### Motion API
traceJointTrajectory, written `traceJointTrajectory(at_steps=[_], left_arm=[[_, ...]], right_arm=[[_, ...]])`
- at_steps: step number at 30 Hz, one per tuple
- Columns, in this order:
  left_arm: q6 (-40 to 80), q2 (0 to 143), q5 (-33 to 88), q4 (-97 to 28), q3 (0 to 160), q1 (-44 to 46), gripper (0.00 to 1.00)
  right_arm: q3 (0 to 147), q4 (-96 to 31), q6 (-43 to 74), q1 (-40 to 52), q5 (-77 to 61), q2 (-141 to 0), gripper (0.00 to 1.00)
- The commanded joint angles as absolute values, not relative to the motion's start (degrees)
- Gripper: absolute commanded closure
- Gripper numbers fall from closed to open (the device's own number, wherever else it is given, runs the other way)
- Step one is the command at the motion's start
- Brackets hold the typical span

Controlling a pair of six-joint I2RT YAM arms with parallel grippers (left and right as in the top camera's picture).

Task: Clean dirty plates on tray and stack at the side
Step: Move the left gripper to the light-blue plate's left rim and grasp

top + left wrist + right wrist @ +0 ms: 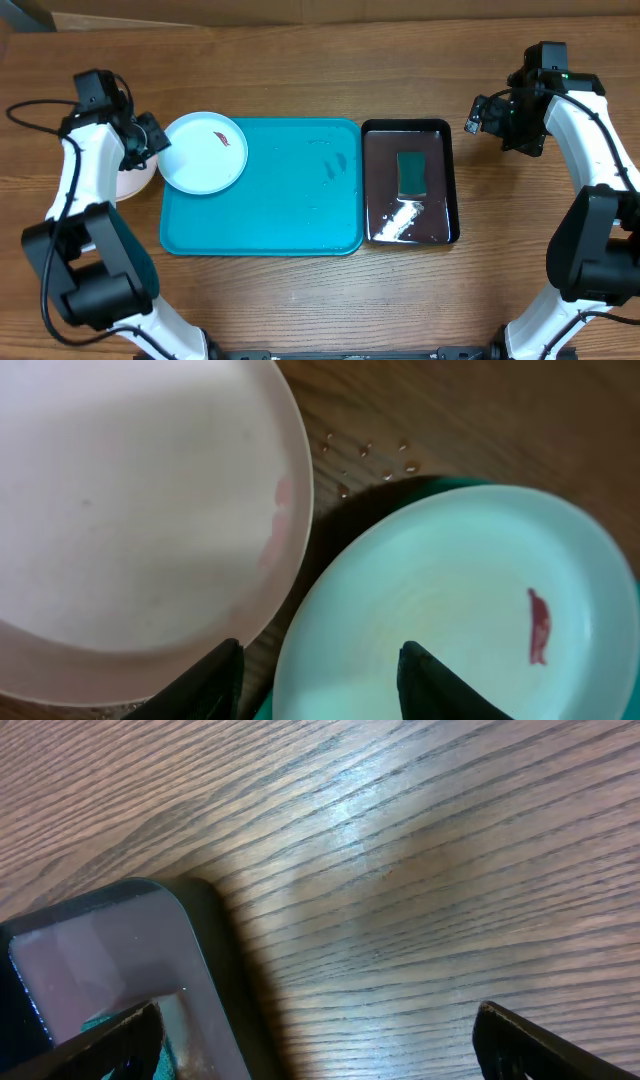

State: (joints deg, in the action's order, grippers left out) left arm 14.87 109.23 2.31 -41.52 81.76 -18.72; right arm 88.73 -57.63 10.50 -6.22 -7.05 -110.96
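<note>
Overhead: the smeared light blue plate [205, 152] sits on the tray [290, 215], far-left corner, by a white plate [135, 183]. The left claw [318, 660] gapes at its rim and the right claw [315, 1040] gapes idle. Next, likely: grasp it for cleaning.

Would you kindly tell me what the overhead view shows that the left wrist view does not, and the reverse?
Only overhead: the whole teal tray, and the black tray holding a green sponge. Only left wrist: water droplets on the wood, and a faint pink smear on the pale plate. Both: the light blue plate with its red smear, at the teal tray's corner.
</note>
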Motion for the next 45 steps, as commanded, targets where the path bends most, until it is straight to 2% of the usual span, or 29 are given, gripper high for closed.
traceJointTrajectory(at_steps=[1,9,17,20,22,30,40,45], left_arm=[[12.4,112.4,2.7,-41.3,81.1,-18.3,0.48],[12.4,113.6,5.0,-41.1,81.2,-18.3,0.82],[12.4,113.6,12.5,-43.1,81.3,-18.3,0.78],[12.4,113.6,12.1,-42.9,81.3,-18.3,0.61],[12.2,113.6,11.5,-42.2,81.3,-18.3,0.59],[9.1,113.7,8.0,-40.4,81.0,-18.0,0.70],[9.0,114.1,6.6,-40.6,80.7,-15.7,0.69],[9.0,114.1,1.5,-40.6,80.7,-14.5,0.70]], right_arm=[[89.6,-57.3,10.7,-6.1,-6.9,-110.2,0.00],[89.6,-57.3,10.7,-6.1,-6.9,-110.2,0.00],[89.6,-57.3,10.7,-6.1,-6.9,-110.2,0.00],[89.6,-57.3,10.6,-6.1,-6.9,-110.2,0.00],[89.6,-57.3,10.6,-6.1,-6.9,-110.2,0.00],[89.6,-57.3,10.7,-6.1,-6.9,-110.2,0.00],[89.6,-57.3,10.6,-6.1,-6.9,-110.2,0.00],[89.6,-57.3,10.7,-6.1,-6.9,-110.2,0.00]])
